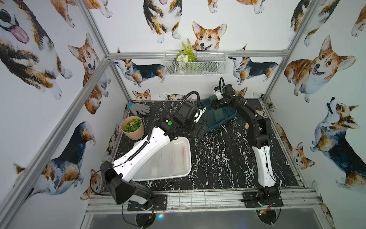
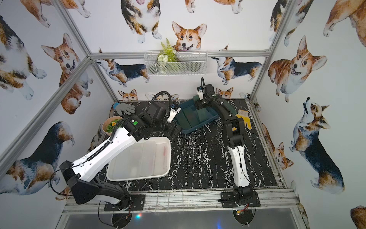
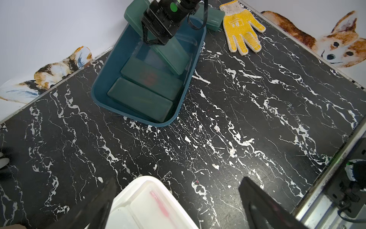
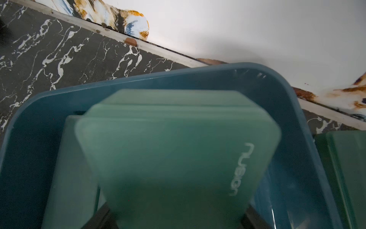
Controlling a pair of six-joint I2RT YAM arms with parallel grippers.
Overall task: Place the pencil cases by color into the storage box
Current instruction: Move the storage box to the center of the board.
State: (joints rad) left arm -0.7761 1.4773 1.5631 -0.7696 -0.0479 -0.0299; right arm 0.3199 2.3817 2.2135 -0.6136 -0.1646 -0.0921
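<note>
White walls [image 1: 128, 29] printed with corgis surround my black marbled counter [image 1: 217, 158]. Above the counter's far edge, a white wire basket [image 1: 208, 65] hangs from an aluminium frame rail [image 1: 257, 53], holding a fern [image 1: 188, 49].

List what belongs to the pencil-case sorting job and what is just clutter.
Job: held green case, green cases in blue box, loose green case, white cases in white box.
Clutter: yellow glove, grey glove, flower pot, wire basket.
</note>
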